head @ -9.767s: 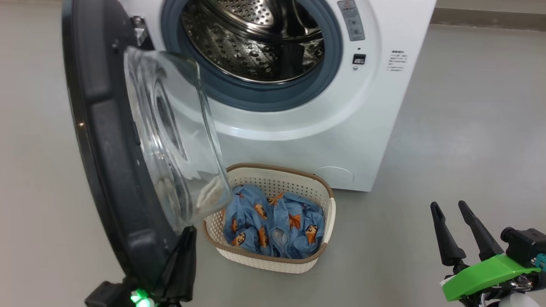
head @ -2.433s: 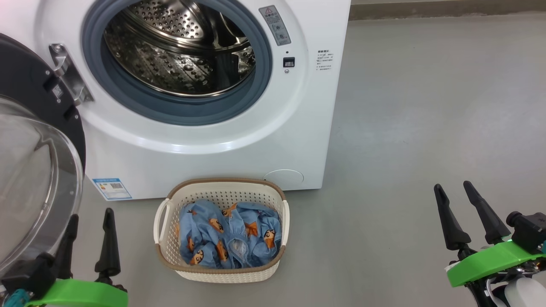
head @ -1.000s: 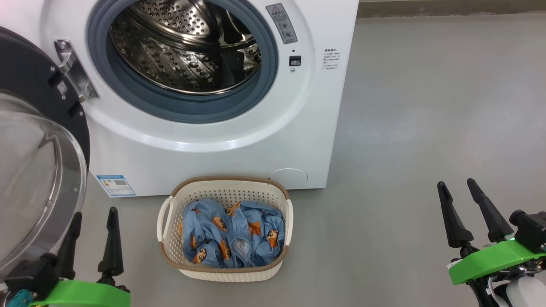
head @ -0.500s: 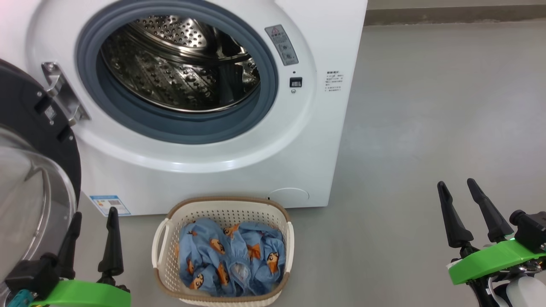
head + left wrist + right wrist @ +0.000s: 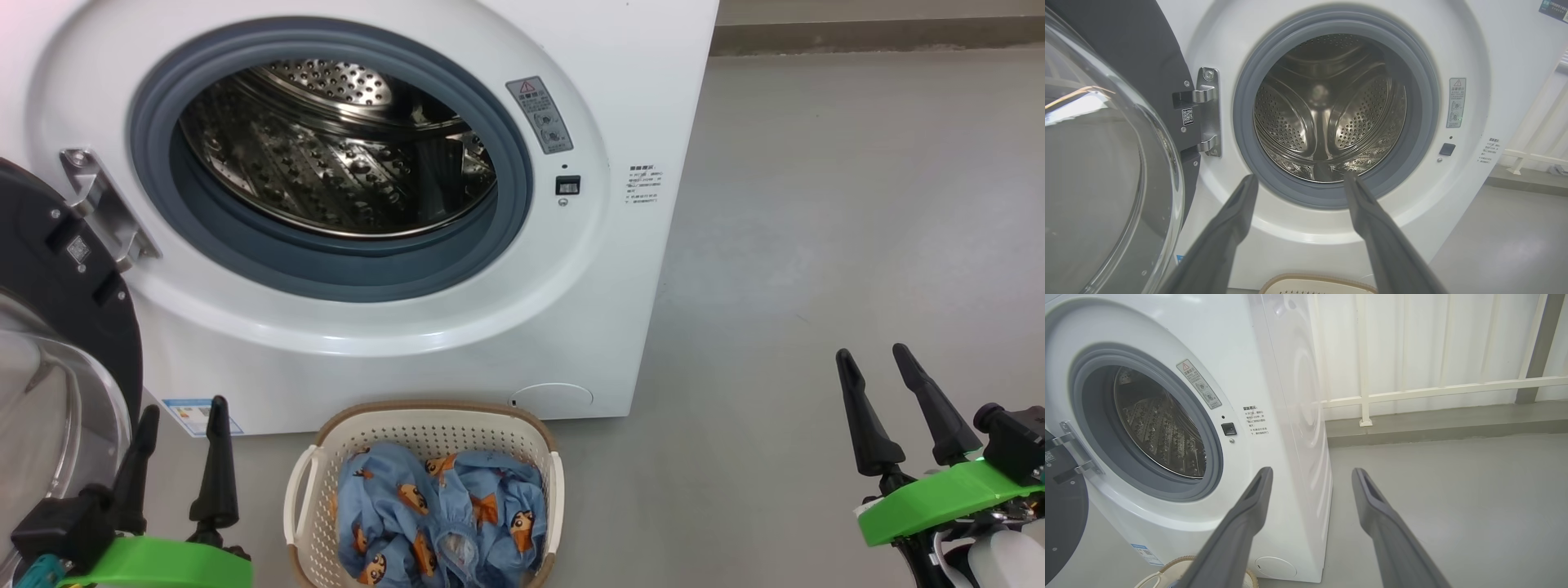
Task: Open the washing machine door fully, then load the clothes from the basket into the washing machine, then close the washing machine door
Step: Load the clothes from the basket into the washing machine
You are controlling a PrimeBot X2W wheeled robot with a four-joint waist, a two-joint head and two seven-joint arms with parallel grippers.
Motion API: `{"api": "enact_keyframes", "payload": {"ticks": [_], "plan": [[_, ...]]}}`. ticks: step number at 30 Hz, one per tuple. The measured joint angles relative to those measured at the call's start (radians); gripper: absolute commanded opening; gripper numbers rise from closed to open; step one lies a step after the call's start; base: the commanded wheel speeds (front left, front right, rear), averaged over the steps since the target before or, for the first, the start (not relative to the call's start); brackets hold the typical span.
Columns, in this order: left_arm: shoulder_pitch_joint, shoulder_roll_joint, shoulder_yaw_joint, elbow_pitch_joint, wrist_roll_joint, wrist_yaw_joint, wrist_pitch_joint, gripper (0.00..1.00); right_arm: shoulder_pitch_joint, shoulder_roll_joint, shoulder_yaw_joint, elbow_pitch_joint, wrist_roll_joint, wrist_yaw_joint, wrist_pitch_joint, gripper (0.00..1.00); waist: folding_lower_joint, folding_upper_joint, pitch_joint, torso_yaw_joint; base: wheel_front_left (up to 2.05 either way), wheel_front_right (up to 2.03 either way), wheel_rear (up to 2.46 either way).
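The washing machine [image 5: 653,269] is showing a glossy white painted shell. Its perforated steel drum [image 5: 326,188] is gleaming inside a matt grey-blue rubber gasket [image 5: 351,282]. The washing machine door [image 5: 37,286] is presenting smooth black plastic around clear glass. The basket [image 5: 424,429] is appearing as matt cream plastic, the clothes [image 5: 441,514] as soft crumpled cloth.

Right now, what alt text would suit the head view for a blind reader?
A white washing machine stands with its door swung open at left and its steel drum empty. A cream basket of blue printed clothes sits on the floor before it; the left tool and right tool are open, holding nothing.
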State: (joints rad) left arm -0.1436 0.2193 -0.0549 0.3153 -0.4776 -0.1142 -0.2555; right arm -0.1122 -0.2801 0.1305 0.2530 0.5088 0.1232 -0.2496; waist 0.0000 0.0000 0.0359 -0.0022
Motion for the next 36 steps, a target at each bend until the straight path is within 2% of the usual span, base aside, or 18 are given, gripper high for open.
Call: {"api": "enact_keyframes", "payload": {"ticks": [36], "plan": [[0.0, -0.013, -0.004, 0.003, 0.016, -0.001, 0.0, 1.0, 0.0, -0.008, 0.021, 0.013, 0.0, 0.0, 0.0, 1.0, 0.0, 0.0, -0.011, -0.004, 0.0, 0.0, 0.0]]}}
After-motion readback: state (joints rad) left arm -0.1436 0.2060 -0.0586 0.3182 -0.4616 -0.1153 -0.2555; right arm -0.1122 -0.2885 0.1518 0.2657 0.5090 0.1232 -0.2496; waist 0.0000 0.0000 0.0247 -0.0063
